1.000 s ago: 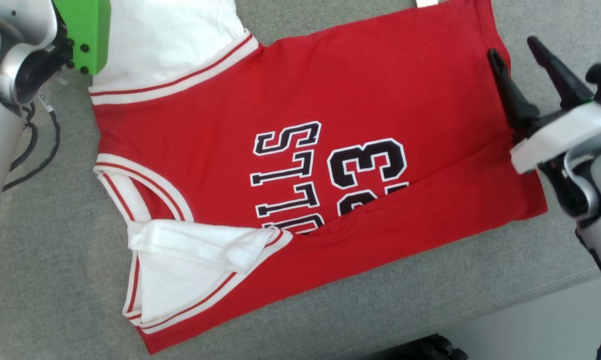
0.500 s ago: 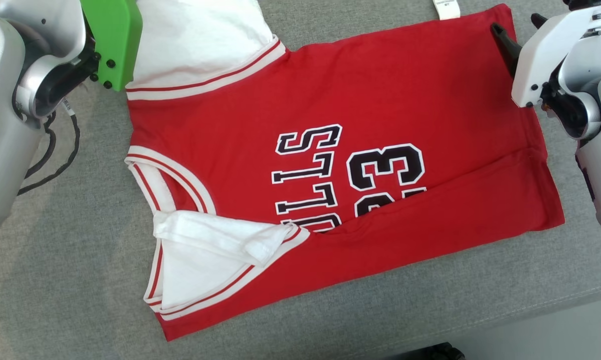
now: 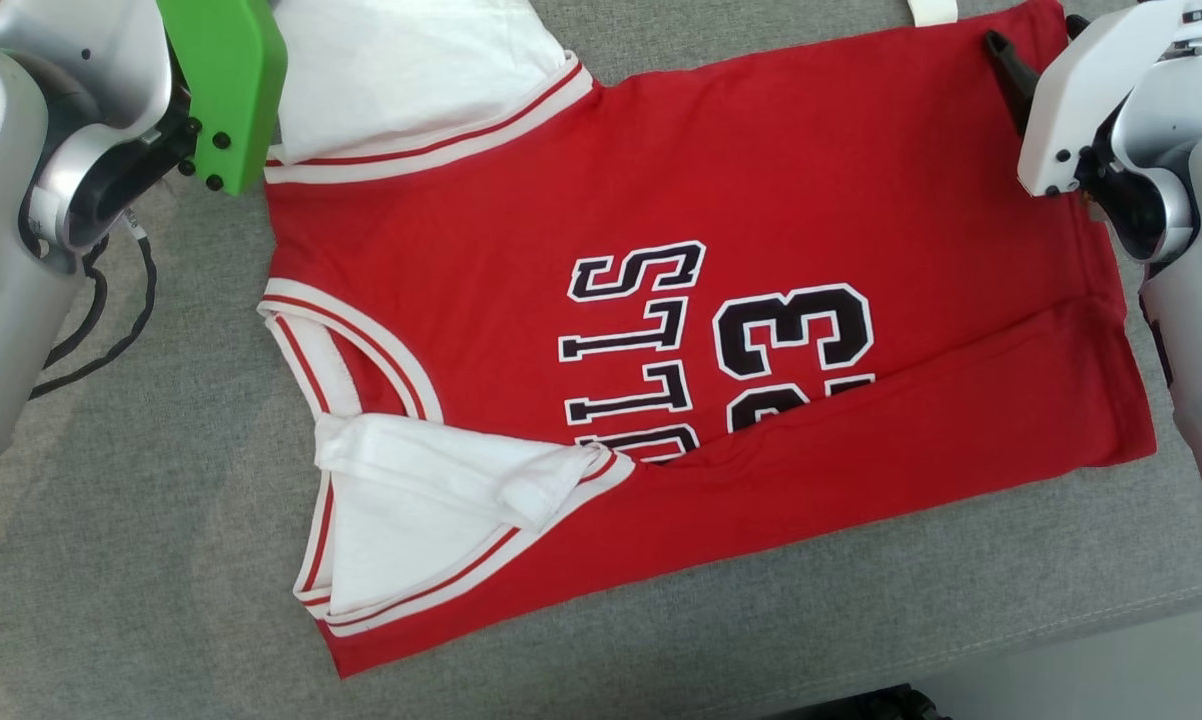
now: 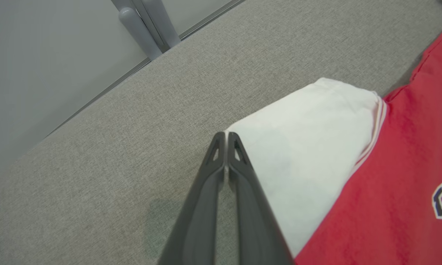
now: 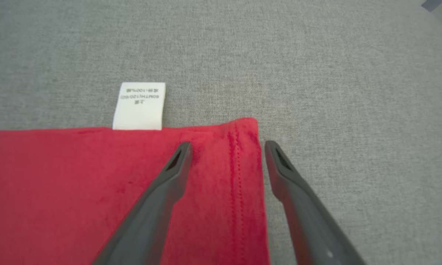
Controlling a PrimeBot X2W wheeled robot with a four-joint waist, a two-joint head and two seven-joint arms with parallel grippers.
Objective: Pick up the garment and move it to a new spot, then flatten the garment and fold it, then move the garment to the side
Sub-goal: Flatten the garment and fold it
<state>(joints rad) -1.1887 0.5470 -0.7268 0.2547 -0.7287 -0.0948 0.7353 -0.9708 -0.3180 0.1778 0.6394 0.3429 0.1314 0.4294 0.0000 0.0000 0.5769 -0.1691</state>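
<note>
Over the far hem corner of the garment [image 5: 59, 184], the right pincer [image 5: 228, 147] stands spread and grips nothing. One finger is above the red cloth, the other above the grey worktop [image 5: 353, 92] just beside the stitched edge. At the opposite end the left pincer [image 4: 225, 137] is clenched, its tips touching the outer corner of the white sleeve [image 4: 309, 147]. Whether any cloth is nipped between them cannot be told.

The garment, a red basketball jersey with white sleeves, lies spread on the worktop. Its near long edge is folded up over part of the black lettering. A white care label [image 5: 139, 106] sticks out from the far edge, near the right pincer.

Soft, light and limp, the knit will likely sag and crease once lifted. The two far corners look the soundest places to pinch, both layers together.

Wrist housings cover most of the fingers in the head view, and the far sleeve runs off its top edge.
</note>
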